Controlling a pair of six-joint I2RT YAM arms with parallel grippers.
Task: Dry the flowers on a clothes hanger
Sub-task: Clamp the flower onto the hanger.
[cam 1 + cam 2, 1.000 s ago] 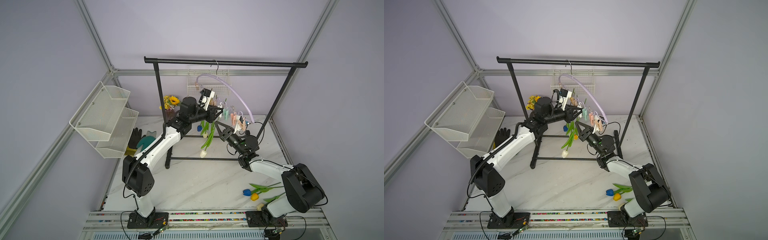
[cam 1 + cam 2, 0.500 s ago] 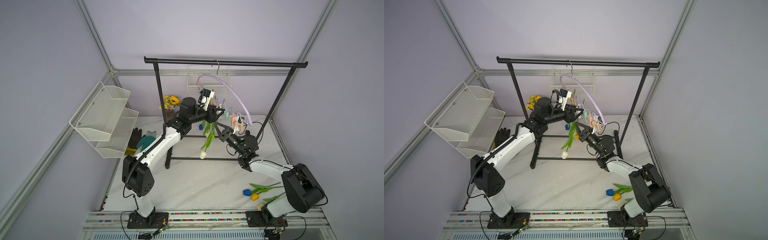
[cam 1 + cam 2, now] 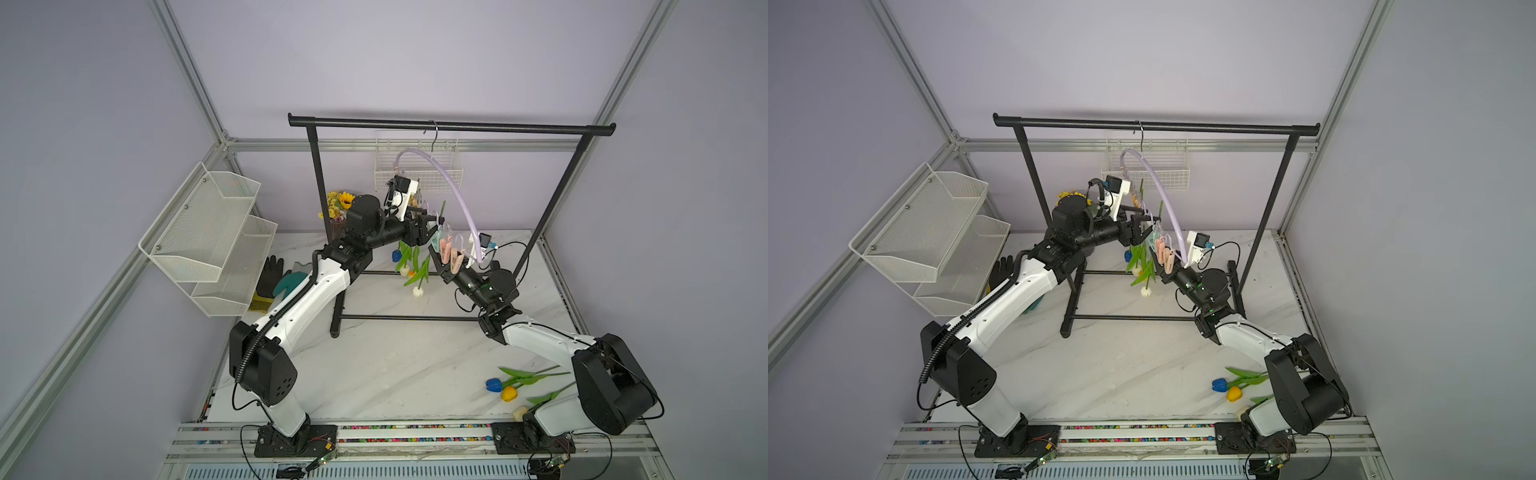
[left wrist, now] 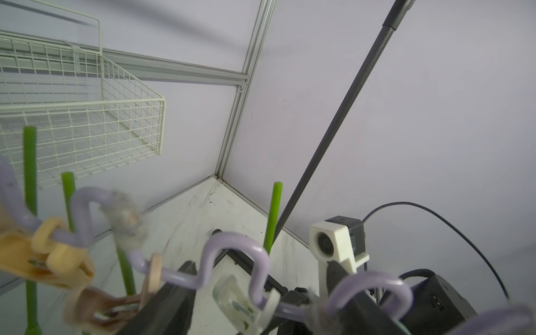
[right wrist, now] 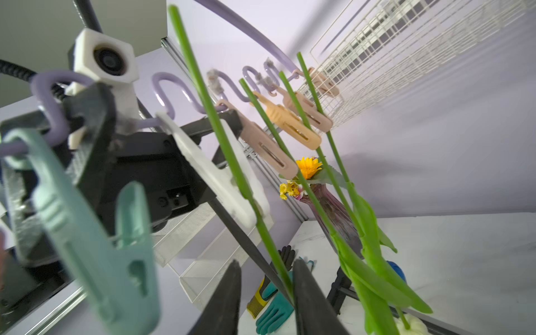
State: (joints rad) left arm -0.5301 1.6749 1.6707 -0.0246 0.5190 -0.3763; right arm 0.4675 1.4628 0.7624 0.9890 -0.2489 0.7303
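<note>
We're up at the clothes hanger [image 3: 465,208], hooked on the black garment rack [image 3: 451,124] and tilted, its row of pegs sloping down between the two arms. The left end effector [image 3: 431,230] is right in among those pegs, jaws standing wide, one either side of the white peg [image 5: 214,179]. Whether they actually touch it, I cannot tell. That peg is clamped on a green stem [image 5: 232,162]. Just below it, the right end effector [image 5: 266,265] has its jaws parted, and that same stem runs through the gap, close to one finger [image 5: 310,301] but not squeezed. A mint peg [image 5: 95,246] hangs next along the hanger, right by the left end effector. On the far side of the white peg, three more flowers [image 5: 365,226] hang head-down from beige and yellow pegs, their leaves drooping past the right end effector. Well below and behind that end effector, near its arm's base, the loose tulips [image 3: 509,392], blue, yellow and cream, lie flat on the marble surface [image 3: 386,357].
</note>
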